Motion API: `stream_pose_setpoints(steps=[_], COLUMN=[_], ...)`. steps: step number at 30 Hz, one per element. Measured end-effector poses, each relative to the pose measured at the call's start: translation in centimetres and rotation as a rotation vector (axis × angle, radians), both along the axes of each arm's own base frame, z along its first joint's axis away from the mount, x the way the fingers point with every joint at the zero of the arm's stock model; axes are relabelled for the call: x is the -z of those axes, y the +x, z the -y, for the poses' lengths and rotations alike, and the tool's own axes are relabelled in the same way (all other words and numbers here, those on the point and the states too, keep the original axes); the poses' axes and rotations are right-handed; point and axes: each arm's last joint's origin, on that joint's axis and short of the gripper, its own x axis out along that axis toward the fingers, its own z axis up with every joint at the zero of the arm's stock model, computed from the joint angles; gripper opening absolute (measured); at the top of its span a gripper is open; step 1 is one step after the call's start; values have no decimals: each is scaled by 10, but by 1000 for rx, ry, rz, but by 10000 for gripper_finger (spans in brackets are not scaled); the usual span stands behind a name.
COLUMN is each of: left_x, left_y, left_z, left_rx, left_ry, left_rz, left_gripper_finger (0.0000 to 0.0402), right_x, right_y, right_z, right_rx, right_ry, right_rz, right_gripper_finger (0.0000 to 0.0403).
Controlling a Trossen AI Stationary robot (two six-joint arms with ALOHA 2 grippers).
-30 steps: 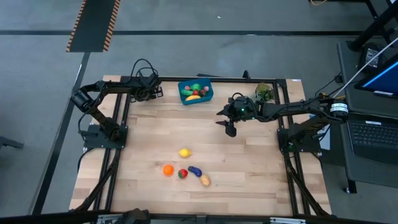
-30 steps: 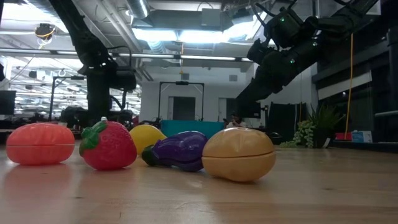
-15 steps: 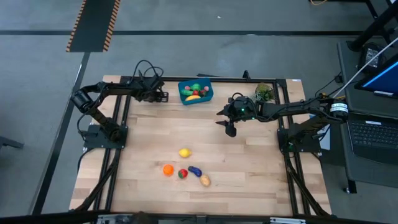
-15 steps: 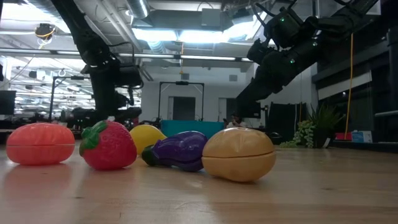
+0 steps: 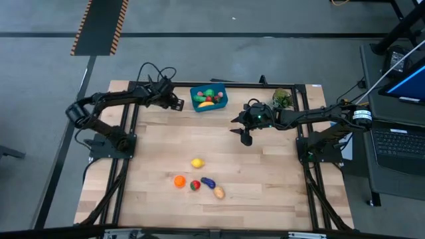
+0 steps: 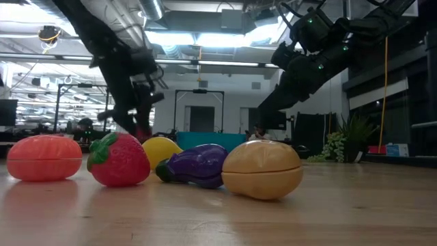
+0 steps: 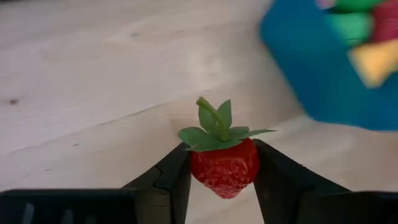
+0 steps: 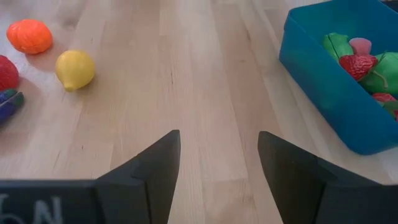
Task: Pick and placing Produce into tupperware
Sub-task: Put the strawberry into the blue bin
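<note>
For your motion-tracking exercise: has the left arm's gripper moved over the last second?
Yes. In the high view the left gripper, jaws shut on a red toy strawberry, has moved rightwards, closer to the small blue rectangular plastic box.

Landmark = blue box point(image 5: 209, 99), at table's far edge. Left gripper point(image 5: 174, 101) w/ strawberry point(image 7: 224, 165) clamped sits just beside box's left wall, blocking that side. Right gripper point(image 5: 246, 135), jaws apart, hangs near box's right-front. Plant point(image 5: 282, 99) further right of box. Bare wood straight in front of box; lemon point(image 5: 197, 162) first obstacle there, well apart from box.
</note>
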Motion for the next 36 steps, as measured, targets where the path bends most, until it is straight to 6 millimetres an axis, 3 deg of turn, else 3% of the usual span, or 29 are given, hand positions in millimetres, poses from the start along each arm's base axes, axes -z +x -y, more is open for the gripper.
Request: stream_pose_setpoints(steps=[10,16,21,26,36], left_x=[-54,-87,-102,-103,-72], left_y=[-1,-12,-27,-37,-53], left_z=[42,70,95,116,140], left_rx=[226,309,353,407,446], left_ry=[151,266,327,362,423], left_rz=[143,252,264,282,330], left_gripper_finger=[134,134,134,134,134], right_x=[0,0,0,-1,-1], right_y=[0,0,0,1,1], right_z=[0,0,0,0,0], right_rx=[4,6,20,33,34], right_ry=[6,9,30,50,51], right_rz=[1,2,5,14,14], right_gripper_finger=[218,218,218,218,218])
